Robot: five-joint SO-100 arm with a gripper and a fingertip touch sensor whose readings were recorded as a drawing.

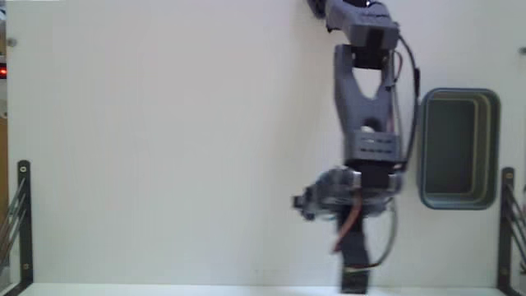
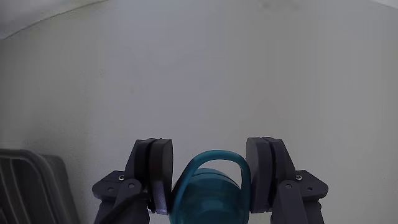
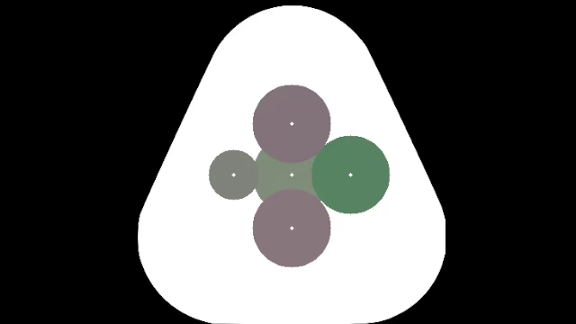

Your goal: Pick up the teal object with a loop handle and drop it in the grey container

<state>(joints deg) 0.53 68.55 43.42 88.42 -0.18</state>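
In the wrist view the teal object with a loop handle (image 2: 208, 194) sits between my two fingers, its thin loop pointing up, and my gripper (image 2: 211, 154) is shut on it. The fixed view shows the arm reaching down from the top edge, with my gripper (image 1: 311, 201) over the white table; the teal object is hidden there by the gripper body. The grey container (image 1: 427, 148) stands just right of the arm in the fixed view, apart from the gripper. A corner of the grey container (image 2: 31, 186) also appears at the lower left of the wrist view.
Black metal racks stand at the lower left (image 1: 21, 222) and lower right (image 1: 508, 222) of the fixed view. The white table (image 1: 164, 148) stretches wide to the left of the arm. Its front edge runs along the bottom of that view.
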